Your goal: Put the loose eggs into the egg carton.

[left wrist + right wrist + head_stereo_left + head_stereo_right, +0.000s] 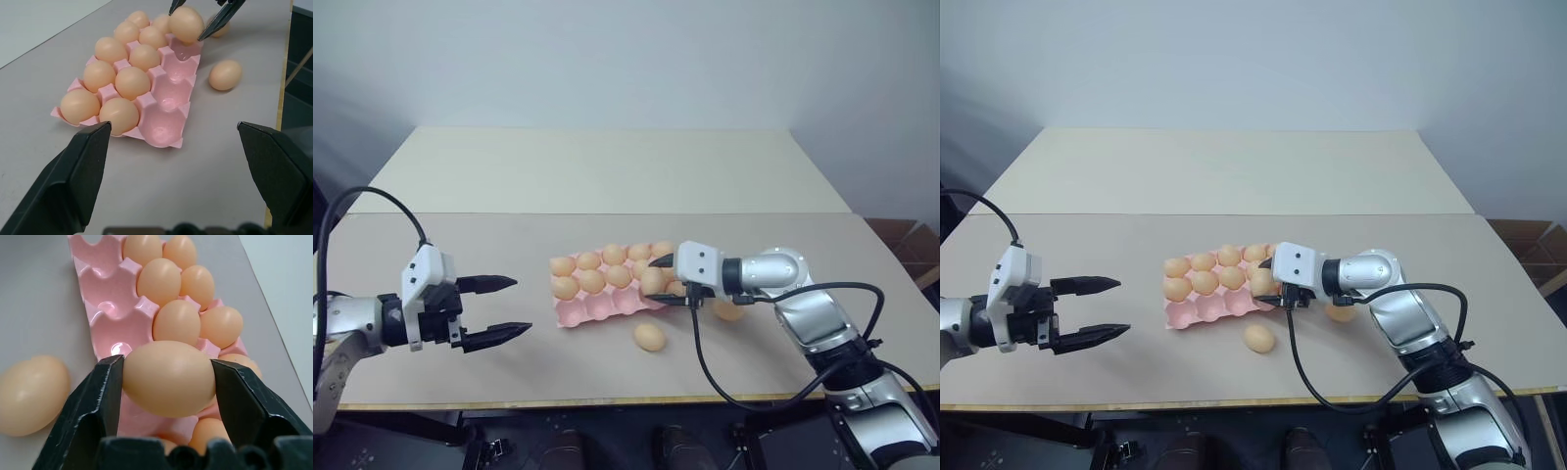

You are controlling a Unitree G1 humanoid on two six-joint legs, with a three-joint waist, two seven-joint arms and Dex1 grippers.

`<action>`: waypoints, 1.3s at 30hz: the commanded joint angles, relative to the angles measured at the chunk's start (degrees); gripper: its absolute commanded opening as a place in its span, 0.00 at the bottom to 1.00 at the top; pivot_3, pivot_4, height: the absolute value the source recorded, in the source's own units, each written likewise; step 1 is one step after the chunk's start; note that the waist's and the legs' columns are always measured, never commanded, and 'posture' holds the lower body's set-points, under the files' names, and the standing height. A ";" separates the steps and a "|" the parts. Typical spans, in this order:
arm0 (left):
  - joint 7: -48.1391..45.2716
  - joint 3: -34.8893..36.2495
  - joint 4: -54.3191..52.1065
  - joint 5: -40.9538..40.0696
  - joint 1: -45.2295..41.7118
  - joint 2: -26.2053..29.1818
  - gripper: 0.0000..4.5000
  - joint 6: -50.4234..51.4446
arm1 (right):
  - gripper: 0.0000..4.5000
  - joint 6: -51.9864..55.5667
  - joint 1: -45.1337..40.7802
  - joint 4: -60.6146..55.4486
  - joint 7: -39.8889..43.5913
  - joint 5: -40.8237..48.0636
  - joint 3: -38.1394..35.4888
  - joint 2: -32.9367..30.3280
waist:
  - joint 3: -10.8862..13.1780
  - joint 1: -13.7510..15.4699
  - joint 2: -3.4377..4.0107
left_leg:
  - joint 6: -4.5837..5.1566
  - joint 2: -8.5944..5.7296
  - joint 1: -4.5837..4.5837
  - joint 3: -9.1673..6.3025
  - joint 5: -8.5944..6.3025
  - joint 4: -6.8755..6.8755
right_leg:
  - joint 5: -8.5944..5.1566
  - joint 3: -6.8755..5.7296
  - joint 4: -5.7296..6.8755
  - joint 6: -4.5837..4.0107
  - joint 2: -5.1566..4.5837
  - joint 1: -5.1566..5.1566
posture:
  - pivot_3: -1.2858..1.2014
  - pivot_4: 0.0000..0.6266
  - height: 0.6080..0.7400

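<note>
The pink egg carton (pixel 599 309) lies mid-table; its two far rows are full and its near row shows empty cups (pixel 166 103). My right gripper (pixel 658 281) is shut on one egg (pixel 168 379), which hangs just over the right end of that near row. Two loose eggs rest on the table: one (pixel 649 337) in front of the carton, the other (pixel 728 311) partly hidden behind my right wrist. My left gripper (pixel 521 305) hovers open and empty to the left of the carton, pointing at it.
A paler table (pixel 607 166) adjoins behind the work table. The work table's front edge (pixel 607 399) runs clear of the loose egg. A black cable (pixel 700 362) loops from my right wrist over the table.
</note>
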 commanded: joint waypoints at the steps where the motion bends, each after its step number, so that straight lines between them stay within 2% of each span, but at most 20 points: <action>1: 0.07 0.74 -1.18 0.05 -0.34 0.08 1.00 -0.97 | 0.97 -2.04 -0.91 -0.32 -0.45 -1.67 0.34 0.02 | 0.00 -0.04 0.00 | 0.00 0.01 0.01 0.00 0.00 0.00 | 0.00 0.00 0.01 -0.01 0.01 0.00 | 0.52 0.24 1.00; 2: 0.01 0.65 -1.03 0.08 -0.48 0.09 1.00 -1.03 | 1.00 -2.03 -0.82 -0.39 -0.46 -1.66 0.19 0.02 | 0.00 -0.07 0.00 | 0.00 0.01 0.01 0.00 0.00 0.00 | 0.00 0.00 0.02 -0.02 0.01 0.00 | 0.52 0.24 1.00; 8: -0.24 -0.88 0.29 0.57 -2.24 -0.06 1.00 -1.56 | 1.00 0.24 0.05 -1.68 -0.18 1.82 -4.00 -1.13 | 0.00 -0.16 0.00 | -0.01 0.01 0.03 0.00 0.01 0.00 | 0.01 0.00 0.02 -0.07 0.02 0.00 | 0.52 0.24 1.00; 14: -2.08 0.09 3.68 0.73 -3.48 0.91 1.00 -2.52 | 1.00 7.55 5.91 -7.96 5.06 17.22 -18.74 -7.49 | 0.00 0.60 0.00 | -0.01 0.01 -0.03 0.00 0.00 0.00 | 0.10 0.01 -0.05 0.06 0.01 0.00 | 0.52 0.24 1.00; 22: -7.56 5.91 8.52 -0.11 -2.56 5.72 1.00 -1.46 | 1.00 14.65 23.48 -13.75 13.80 31.92 -41.79 -20.59 | 0.00 0.59 0.00 | -0.01 0.03 0.03 0.01 0.00 -0.01 | -0.11 0.01 -0.05 -0.26 0.01 0.00 | 0.52 0.24 1.00; 24: -8.04 6.01 8.55 -0.06 -2.43 6.02 1.00 -1.20 | 1.00 14.63 27.57 -14.25 15.44 33.15 -44.98 -22.11 | 0.00 0.57 0.01 | -0.01 0.04 0.12 0.01 0.00 -0.01 | -0.11 0.02 -0.03 -0.27 0.01 0.04 | 0.52 0.24 1.00; 29: -7.89 4.94 8.06 -0.30 -3.38 5.58 1.00 -0.85 | 1.00 12.76 34.09 -15.12 16.60 32.82 -47.03 -23.12 | -0.01 0.44 0.00 | -0.02 0.07 0.32 0.01 0.00 -0.01 | -0.12 0.07 -0.02 -0.28 0.04 0.17 | 0.52 0.24 1.00; 39: -8.06 5.44 7.62 -0.48 -3.63 6.05 1.00 -0.52 | 1.00 12.87 34.02 -16.35 15.46 34.47 -46.83 -23.16 | -0.01 0.61 -0.01 | -0.02 0.06 0.26 0.09 -0.01 -0.02 | -0.12 0.14 -0.05 -0.28 0.03 0.12 | 0.52 0.24 1.00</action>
